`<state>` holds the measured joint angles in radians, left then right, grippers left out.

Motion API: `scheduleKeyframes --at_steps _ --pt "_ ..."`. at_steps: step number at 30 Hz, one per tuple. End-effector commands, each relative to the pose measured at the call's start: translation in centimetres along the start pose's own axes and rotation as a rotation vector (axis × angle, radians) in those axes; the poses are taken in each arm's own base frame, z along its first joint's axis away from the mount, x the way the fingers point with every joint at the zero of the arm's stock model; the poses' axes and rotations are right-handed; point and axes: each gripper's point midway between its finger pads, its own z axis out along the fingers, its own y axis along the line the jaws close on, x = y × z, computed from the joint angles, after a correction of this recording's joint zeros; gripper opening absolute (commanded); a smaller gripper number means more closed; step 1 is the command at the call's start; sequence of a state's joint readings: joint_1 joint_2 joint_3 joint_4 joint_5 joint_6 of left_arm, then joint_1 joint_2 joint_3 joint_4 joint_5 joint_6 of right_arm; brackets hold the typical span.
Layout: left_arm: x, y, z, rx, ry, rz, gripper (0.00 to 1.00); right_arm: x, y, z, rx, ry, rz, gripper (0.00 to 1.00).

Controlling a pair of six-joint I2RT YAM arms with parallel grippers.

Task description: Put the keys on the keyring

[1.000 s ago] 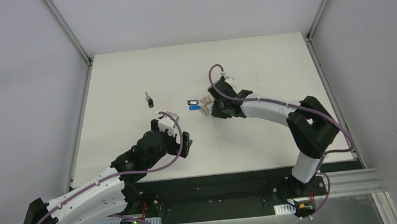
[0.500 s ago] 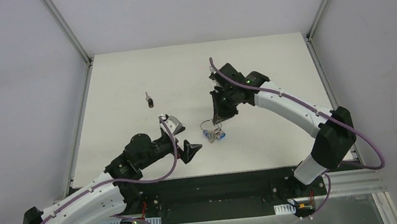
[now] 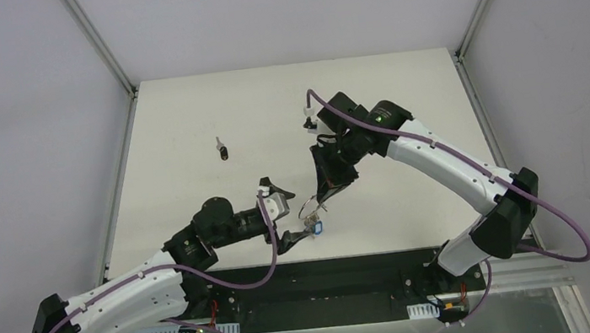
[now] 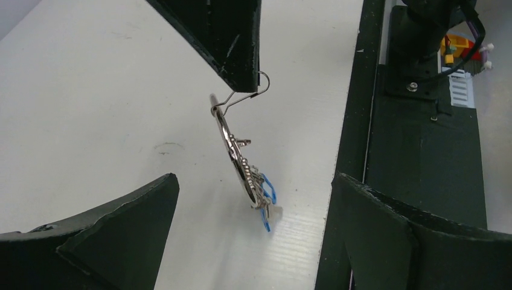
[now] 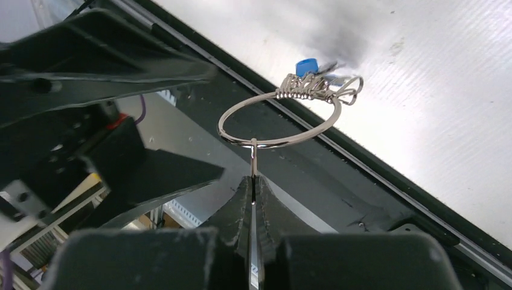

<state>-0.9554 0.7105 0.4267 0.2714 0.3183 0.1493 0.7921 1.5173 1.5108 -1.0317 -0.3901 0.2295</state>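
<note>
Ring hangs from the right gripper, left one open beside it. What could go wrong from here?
The right gripper pinches only a thin wire loop on the keyring; it may slip or swivel. The open left gripper, closing, might hit the bunched keys and knock it free. Near the table edge, a drop could fall off.

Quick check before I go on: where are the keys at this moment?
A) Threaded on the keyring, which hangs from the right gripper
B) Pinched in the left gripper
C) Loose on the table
A: the keys sit bunched on the keyring, whose wire stem the right gripper pinches shut, clear of the table; the left gripper stands open on either side, touching nothing.
</note>
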Motion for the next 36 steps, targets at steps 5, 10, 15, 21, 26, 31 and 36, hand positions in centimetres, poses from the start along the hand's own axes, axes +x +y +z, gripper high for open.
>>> scheduleKeyframes --at_steps 5,10,15,21,26,31,36 --pt "-4.2 -1.5 1.6 0.097 -0.089 0.149 0.99 1.7 3.2 -2.1 -0.063 0.044 -0.043 0.00" --pt "-4.7 -1.4 2.0 0.094 -0.094 0.178 0.99 2.1 3.6 -2.2 -0.074 0.054 -0.050 0.00" --pt "-5.2 -1.2 2.3 0.083 -0.107 0.197 0.99 2.4 4.0 -2.1 -0.092 0.061 -0.052 0.00" --pt "-5.4 -1.0 2.9 0.075 -0.107 0.205 0.94 2.6 4.5 -2.2 -0.110 0.061 -0.060 0.00" --pt "-5.7 -1.1 3.1 0.084 -0.112 0.206 0.76 2.9 4.5 -2.3 -0.120 0.063 -0.062 0.00" --pt "-5.9 -1.3 3.5 0.097 -0.111 0.201 0.61 3.0 4.6 -2.5 -0.126 0.057 -0.068 0.00" --pt "-5.9 -1.3 3.8 0.101 -0.106 0.201 0.45 3.3 4.7 -2.4 -0.139 0.062 -0.070 0.00"
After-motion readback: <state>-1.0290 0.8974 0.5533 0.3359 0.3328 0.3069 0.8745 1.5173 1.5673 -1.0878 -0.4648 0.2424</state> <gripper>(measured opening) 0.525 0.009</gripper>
